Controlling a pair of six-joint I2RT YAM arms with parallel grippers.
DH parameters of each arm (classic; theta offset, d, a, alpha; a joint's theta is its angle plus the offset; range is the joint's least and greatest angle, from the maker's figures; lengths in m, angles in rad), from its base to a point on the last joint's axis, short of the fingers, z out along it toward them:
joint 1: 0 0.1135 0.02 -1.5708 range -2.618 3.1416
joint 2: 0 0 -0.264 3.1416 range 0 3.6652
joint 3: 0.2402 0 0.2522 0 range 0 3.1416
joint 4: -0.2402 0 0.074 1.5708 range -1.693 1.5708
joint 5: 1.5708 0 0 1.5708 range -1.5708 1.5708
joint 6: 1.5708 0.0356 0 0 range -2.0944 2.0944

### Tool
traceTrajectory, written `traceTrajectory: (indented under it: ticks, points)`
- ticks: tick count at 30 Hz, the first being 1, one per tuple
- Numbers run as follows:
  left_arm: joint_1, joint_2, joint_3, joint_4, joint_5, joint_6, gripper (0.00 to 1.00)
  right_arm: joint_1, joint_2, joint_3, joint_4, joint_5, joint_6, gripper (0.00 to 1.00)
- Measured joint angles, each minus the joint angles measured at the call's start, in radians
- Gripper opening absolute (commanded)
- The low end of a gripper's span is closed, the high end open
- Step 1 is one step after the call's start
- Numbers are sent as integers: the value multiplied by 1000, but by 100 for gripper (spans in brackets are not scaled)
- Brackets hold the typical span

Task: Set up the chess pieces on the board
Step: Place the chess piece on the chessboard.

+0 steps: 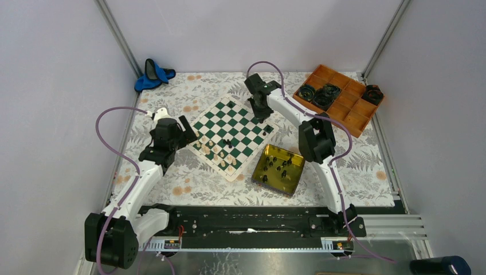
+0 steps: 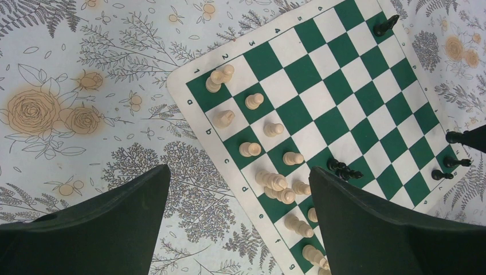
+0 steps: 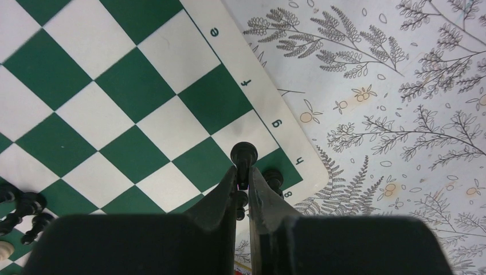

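board (image 1: 232, 137): lies flat and skewed on the counter (image 1: 189, 175), between the two arms.
white pieces (image 2: 273, 128): ranged along the two ranks nearest the left arm; several are crowded or leaning, so this side looks nearly filled but untidy.
black on board: one corner piece (image 2: 385, 26) at the far edge, a few by the h-8 corner, and a stray cluster (image 2: 343, 169) lying mid-board.
tin tray (image 1: 298, 176): just beside the board, with many loose black pieces (image 1: 281, 165) yet to be placed.
right tool (image 3: 243, 172): pressed onto a black piece (image 3: 243, 153), held upright over the g-h end of the black back rank, next to a standing neighbour (image 3: 273, 179).
left tool (image 2: 239, 172): spread wide and empty over the board's white-side edge.
progress: judged roughly half done; the black ranks are barely begun.
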Motion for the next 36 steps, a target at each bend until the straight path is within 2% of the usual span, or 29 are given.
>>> traceTrajectory:
  ticks: [27,28,32,34,36]
  points:
    - [0,0,0,0,0,0,99,-25,15,-62,19,-55,18,8]
    - [0,0,0,0,0,0,99,-26,15,-62,19,-57,18,10]
    - [0,0,0,0,0,0,99,-27,14,-63,20,-62,19,37]
    - [0,0,0,0,0,0,99,-28,15,-76,41,-62,17,46]
    - [0,1,0,0,0,0,99,-29,15,-89,42,-63,14,50]
